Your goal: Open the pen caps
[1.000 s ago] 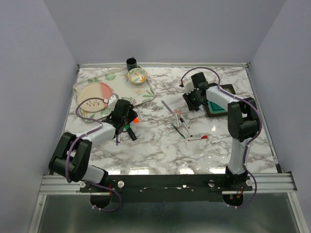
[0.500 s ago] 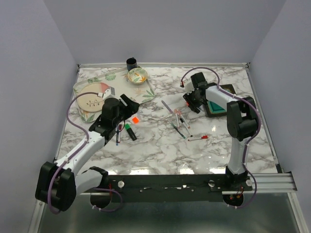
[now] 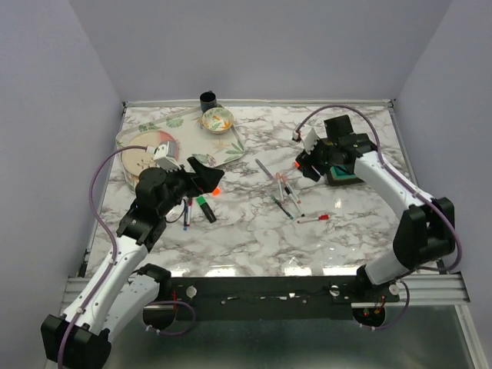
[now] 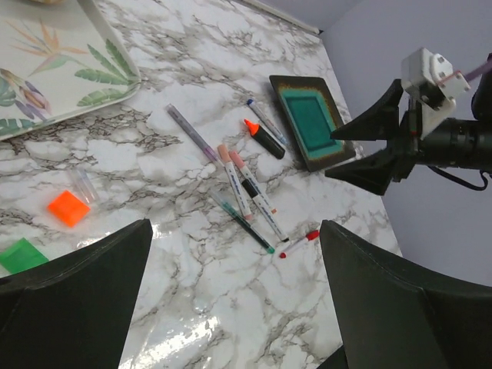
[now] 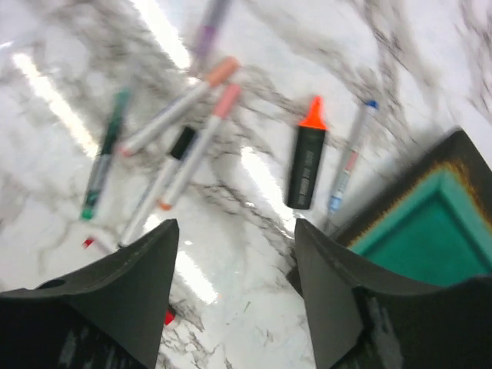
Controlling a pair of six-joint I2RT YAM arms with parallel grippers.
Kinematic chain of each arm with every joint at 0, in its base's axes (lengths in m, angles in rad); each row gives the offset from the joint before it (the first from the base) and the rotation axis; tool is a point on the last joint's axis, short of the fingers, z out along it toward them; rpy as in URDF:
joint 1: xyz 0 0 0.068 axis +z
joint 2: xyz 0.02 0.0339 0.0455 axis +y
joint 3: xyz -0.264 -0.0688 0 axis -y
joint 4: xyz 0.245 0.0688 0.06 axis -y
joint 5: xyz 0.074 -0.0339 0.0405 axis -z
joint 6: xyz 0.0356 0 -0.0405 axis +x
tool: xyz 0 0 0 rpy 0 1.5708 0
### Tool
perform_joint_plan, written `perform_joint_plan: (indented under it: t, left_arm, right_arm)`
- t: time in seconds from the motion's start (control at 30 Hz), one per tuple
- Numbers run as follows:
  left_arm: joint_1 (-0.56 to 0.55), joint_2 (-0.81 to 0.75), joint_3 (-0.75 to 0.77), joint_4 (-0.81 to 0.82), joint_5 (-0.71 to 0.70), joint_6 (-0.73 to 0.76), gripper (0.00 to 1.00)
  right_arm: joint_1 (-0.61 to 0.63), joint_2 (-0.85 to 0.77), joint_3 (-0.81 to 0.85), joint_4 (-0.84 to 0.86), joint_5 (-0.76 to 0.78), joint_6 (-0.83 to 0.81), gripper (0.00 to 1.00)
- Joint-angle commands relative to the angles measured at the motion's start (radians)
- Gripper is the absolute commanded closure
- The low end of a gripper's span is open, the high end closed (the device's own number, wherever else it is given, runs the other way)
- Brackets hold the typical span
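- The left hand (image 3: 206, 174) hung above the counter (image 3: 254, 246) at the near edge of the floral tray (image 3: 231, 147). Its two fingers (image 4: 77, 300) were spread wide, with nothing between them.
- Below it, a loose orange cap (image 4: 68, 207) lay beside a small clear one on the marble.
- The green highlighter (image 3: 205, 209) lay near that cap. In the left wrist view a finger partly hid its green end.
- A thin dark pen (image 3: 187, 214) lay just left of the green highlighter.
- The right hand (image 3: 306, 159) hovered over the far right of the counter near the teal tray (image 5: 430, 223). Its fingers (image 5: 115, 300) were wide apart and held nothing.
- Under it the orange highlighter (image 5: 306, 165) lay uncapped, its orange tip bare. A thin blue-ended pen (image 5: 350, 154) lay just beside it, along the teal tray's edge.
- A loose group of pens lay in the middle of the counter.
- A purple-grey pen (image 4: 191, 132) lay farthest back in the group.
- Two white pens (image 4: 240, 184) lay side by side with their pinkish caps (image 4: 224, 153) on, and a green pen (image 4: 244, 223) lay close by them.
- A small pen with a red cap (image 4: 310, 234) lay nearest the arms.
- At the floral tray's far end sat a patterned bowl (image 3: 217, 119), with a dark cup (image 3: 207, 100) behind it. A round plate (image 3: 146, 157) lay at the left.
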Motion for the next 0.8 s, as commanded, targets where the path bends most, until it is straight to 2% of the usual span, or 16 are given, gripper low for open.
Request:
perform_joint_plan:
  t: [0.0, 0.13, 0.23, 0.6, 0.77]
  left_arm:
    - [0.008, -0.081, -0.060, -0.062, 0.141, 0.051, 0.01]
    - [0.006, -0.131, -0.102, -0.038, 0.181, 0.032, 0.01]
    - [0.006, -0.144, -0.116, -0.030, 0.186, 0.035, 0.01]
    - [0.006, -0.124, -0.142, -0.021, 0.174, 0.049, 0.01]
    - [0.006, -0.122, -0.145, -0.019, 0.171, 0.049, 0.01]
  right_arm:
    - [0.003, -0.187, -0.185, -0.196, -0.442, -0.347, 0.29]
    - [0.002, -0.259, -0.331, -0.219, -0.487, -0.618, 0.29]
    - [0.002, -0.261, -0.406, -0.194, -0.461, -0.679, 0.29]
    - [0.020, -0.128, -0.434, -0.078, -0.245, -0.616, 0.41]
    - [0.040, -0.100, -0.428, -0.053, -0.201, -0.601, 0.43]
